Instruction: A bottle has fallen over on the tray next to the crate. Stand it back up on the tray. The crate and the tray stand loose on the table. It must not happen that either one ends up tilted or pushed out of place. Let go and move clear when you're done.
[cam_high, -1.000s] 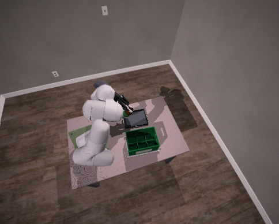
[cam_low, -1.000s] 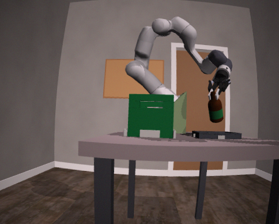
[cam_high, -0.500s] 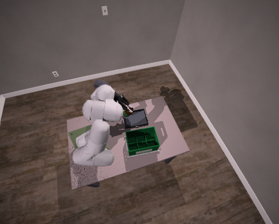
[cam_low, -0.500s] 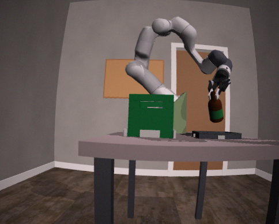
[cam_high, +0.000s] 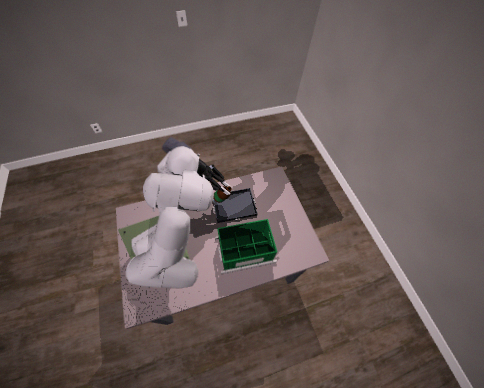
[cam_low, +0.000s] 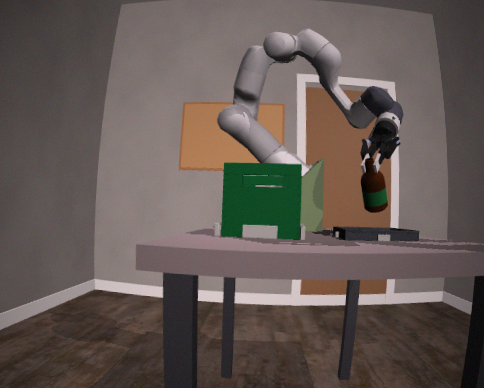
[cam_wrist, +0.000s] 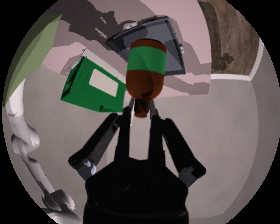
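Observation:
A brown bottle (cam_high: 222, 194) (cam_low: 374, 187) (cam_wrist: 145, 65) with a green band hangs in the air, neck up and base down, leaning slightly in the exterior view. My gripper (cam_low: 370, 166) (cam_wrist: 141, 103) is shut on its neck. The dark shallow tray (cam_high: 237, 206) (cam_low: 360, 233) (cam_wrist: 172, 54) lies on the table below. In the exterior view a gap shows between bottle base and tray. In the top view the bottle appears at the tray's back left corner. The green crate (cam_high: 228, 264) (cam_low: 260, 210) (cam_wrist: 80, 92) stands upright beside the tray; its compartments show in the top view.
The arm (cam_high: 175, 235) (cam_low: 250, 80) rises from the left part of the table (cam_high: 300, 250) (cam_low: 200, 257) in the top view. A pale green panel (cam_high: 131, 233) (cam_low: 314, 200) is by its base. Beyond the tray's back edge is a narrow strip of table.

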